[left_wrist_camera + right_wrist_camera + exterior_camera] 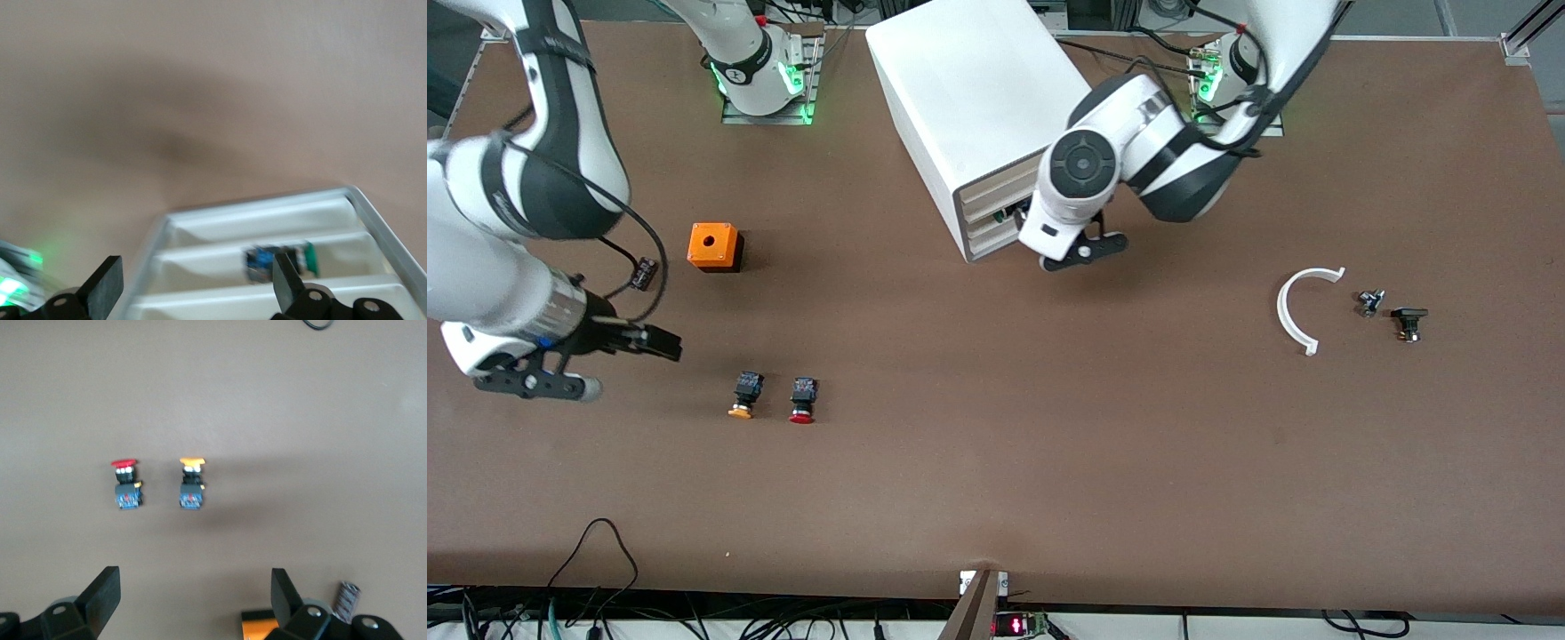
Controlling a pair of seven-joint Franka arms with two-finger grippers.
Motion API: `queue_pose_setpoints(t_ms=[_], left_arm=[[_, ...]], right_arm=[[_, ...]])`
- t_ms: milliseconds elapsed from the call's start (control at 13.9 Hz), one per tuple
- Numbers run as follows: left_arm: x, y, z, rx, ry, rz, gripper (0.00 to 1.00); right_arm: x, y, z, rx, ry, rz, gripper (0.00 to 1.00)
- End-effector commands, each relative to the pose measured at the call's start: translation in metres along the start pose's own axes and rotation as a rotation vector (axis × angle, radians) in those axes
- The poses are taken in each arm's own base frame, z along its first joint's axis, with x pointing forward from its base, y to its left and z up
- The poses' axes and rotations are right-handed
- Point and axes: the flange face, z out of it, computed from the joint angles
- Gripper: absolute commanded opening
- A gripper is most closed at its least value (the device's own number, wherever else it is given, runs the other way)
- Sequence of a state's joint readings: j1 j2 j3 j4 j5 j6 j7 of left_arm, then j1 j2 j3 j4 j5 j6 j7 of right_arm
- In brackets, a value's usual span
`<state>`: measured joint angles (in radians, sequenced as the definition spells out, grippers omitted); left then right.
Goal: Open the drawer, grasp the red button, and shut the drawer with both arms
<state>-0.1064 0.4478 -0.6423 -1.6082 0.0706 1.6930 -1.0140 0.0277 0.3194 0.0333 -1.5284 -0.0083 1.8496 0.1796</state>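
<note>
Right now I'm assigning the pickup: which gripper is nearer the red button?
Right. The right gripper hangs open beside the red button, toward the right arm's table end. The left gripper is open at the cabinet's drawers.

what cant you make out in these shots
- Drawer: front view, the left arm's wrist covers the cabinet front; how far out it is stays hidden.
- Item in drawer: left wrist view, blurred; identity unclear.
- Small parts: front view, too small.

drawer [267,230]: white tray, cabinet front, frame upper centre | button [803,399]: red cap, lying on bench, frame lower left
</note>
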Motion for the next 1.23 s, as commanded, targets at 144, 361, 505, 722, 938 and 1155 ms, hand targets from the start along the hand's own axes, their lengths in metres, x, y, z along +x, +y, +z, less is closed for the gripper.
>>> queue_pose_setpoints(t_ms=[144, 361, 505, 722, 938, 1155], left_arm=[[0.050, -0.091, -0.087, -0.017, 0.096, 0.209, 1.00], [0.072, -0.158, -0.126, -0.010, 0.159, 0.423, 1.00], [0.086, -0.210, -0.143, -0.019, 0.184, 0.466, 1.00], [0.090, -0.269, -0.157, -0.016, 0.213, 0.519, 1.00], [0.073, -0.317, -0.167, -0.051, 0.262, 0.428, 1.00], [0.079, -0.348, -0.168, -0.100, 0.368, 0.298, 1.00]], right_arm=[[-0.043, 0.030, -0.075, -0.011, 0.038, -0.004, 1.00], [-0.069, 0.043, -0.111, -0.002, 0.053, 0.010, 1.00], [-0.088, 0.028, -0.131, -0.006, 0.047, 0.001, 1.00], [-0.113, 0.025, -0.153, -0.008, 0.058, -0.005, 1.00], [-0.124, 0.024, -0.161, -0.009, 0.070, -0.025, 1.00], [-0.126, 0.023, -0.164, -0.005, 0.042, -0.024, 1.00]])
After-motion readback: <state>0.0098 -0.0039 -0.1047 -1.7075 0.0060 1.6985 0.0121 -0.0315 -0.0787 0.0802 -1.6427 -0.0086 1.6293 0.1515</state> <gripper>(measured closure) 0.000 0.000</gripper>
